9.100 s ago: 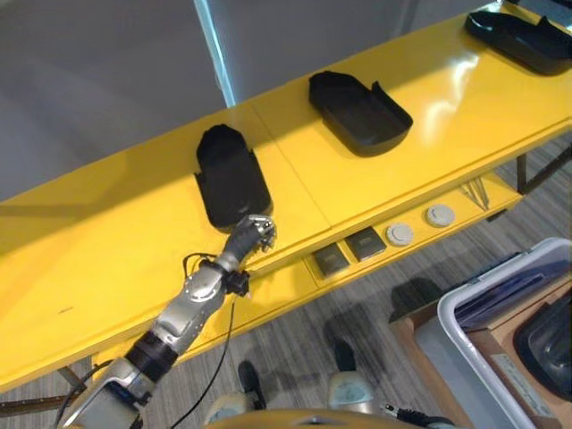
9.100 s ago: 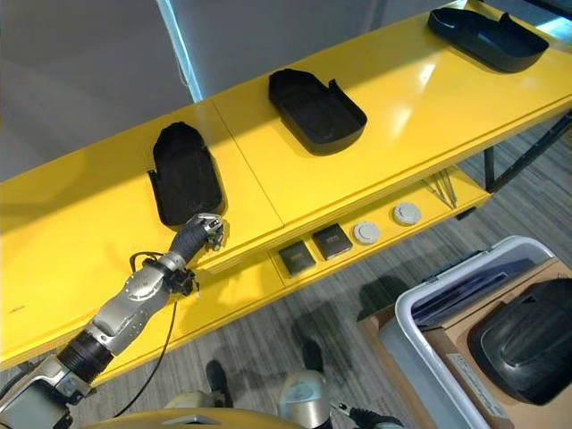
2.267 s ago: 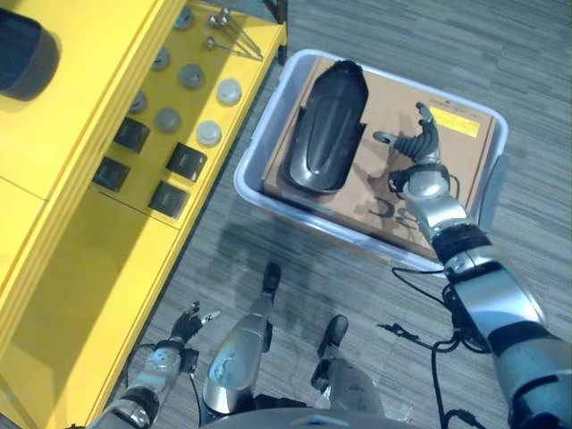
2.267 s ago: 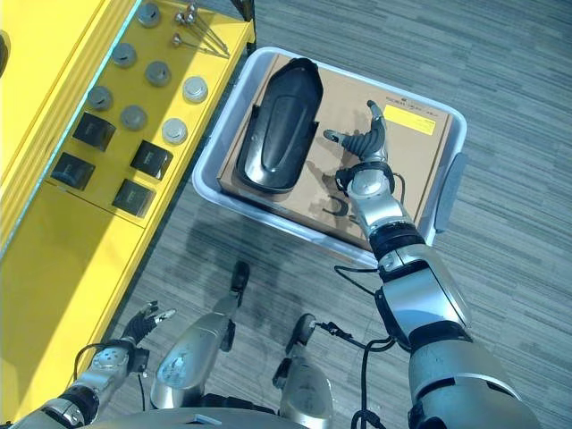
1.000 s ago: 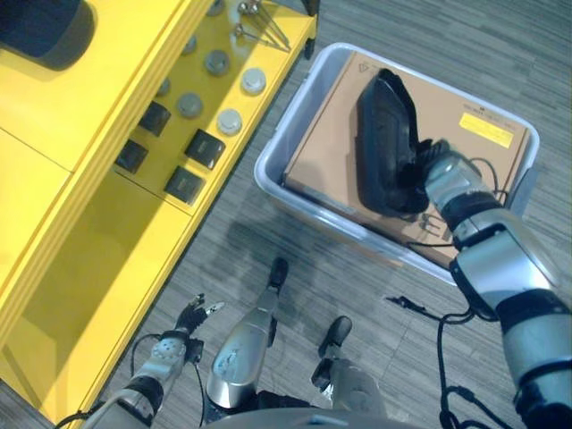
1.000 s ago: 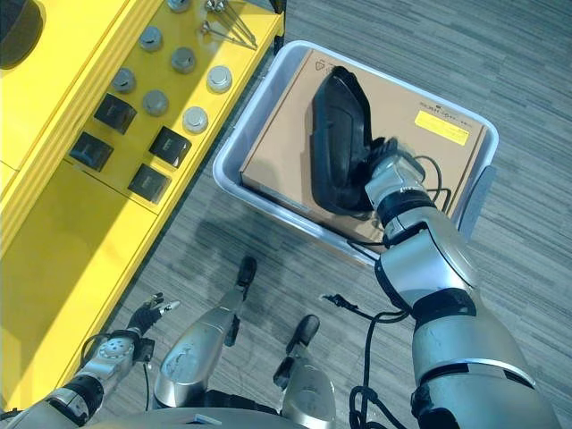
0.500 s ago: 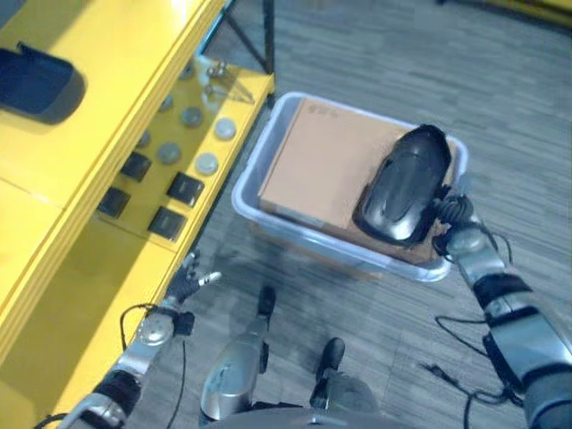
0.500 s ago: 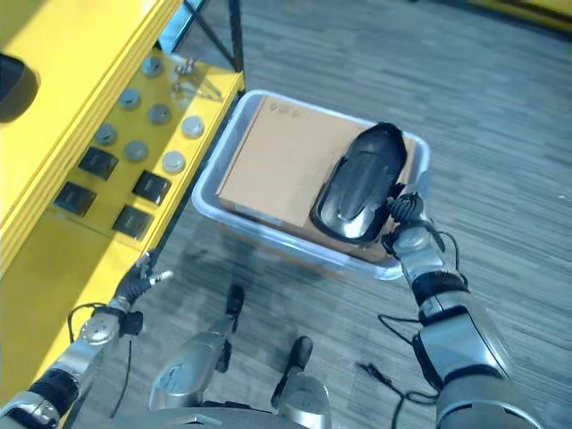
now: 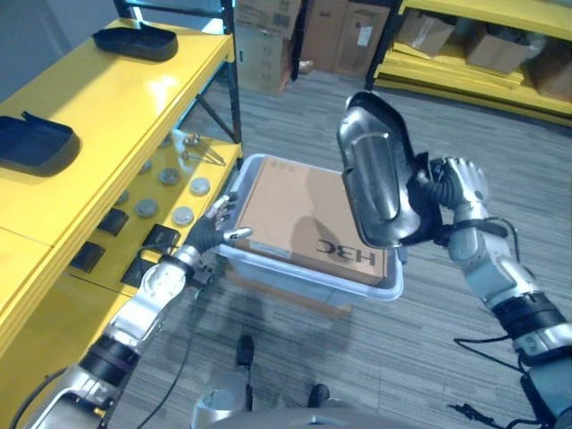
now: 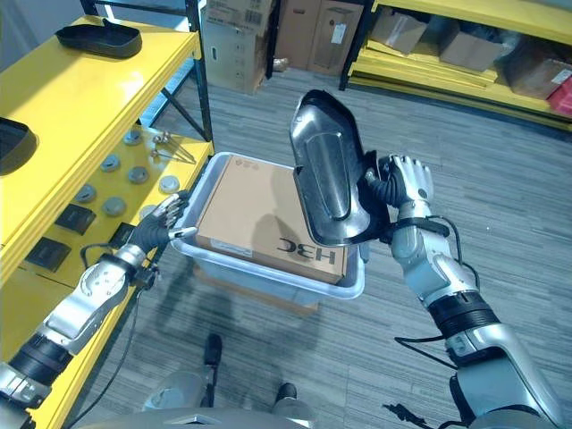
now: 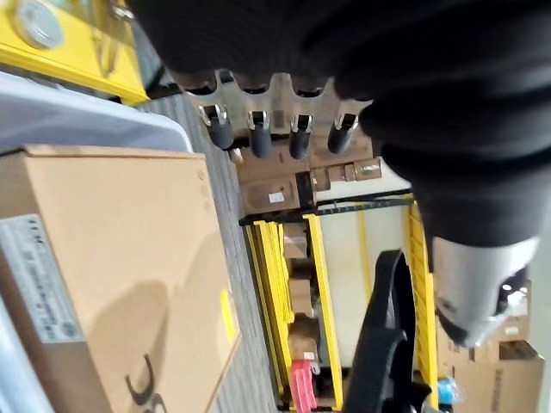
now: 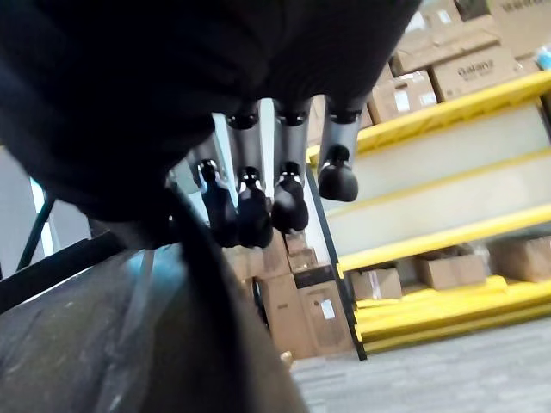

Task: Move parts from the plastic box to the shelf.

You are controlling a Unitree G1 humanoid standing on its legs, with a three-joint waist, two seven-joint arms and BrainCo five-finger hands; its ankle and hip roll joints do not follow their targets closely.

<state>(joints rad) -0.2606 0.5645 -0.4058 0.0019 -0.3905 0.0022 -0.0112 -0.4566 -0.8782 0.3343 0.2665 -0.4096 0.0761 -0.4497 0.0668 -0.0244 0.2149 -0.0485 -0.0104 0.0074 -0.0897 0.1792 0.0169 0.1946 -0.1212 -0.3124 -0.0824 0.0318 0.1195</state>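
A: Right hand (image 9: 458,183) first: where is it and what has it got?

B: It sits at about three o'clock in the head views, fingers curled round the edge of a glossy black part (image 9: 375,174), which it holds raised and nearly upright above the plastic box (image 9: 375,290). In its wrist view the dark fingertips (image 12: 255,206) hook over the part's rim.

A: And the box?

B: Below and left of the part, toward eight o'clock, on the floor, with a brown cardboard carton (image 9: 299,219) lying flat inside.

A: The left hand (image 9: 214,228)?

B: At nine o'clock from the box, fingers loose and straight, holding nothing, right at the box's near rim.

A: The shelf?

B: The yellow shelf (image 9: 116,98) runs out toward ten o'clock. Two more black parts lie on top, one (image 9: 36,143) at nine, another (image 9: 134,40) at eleven.
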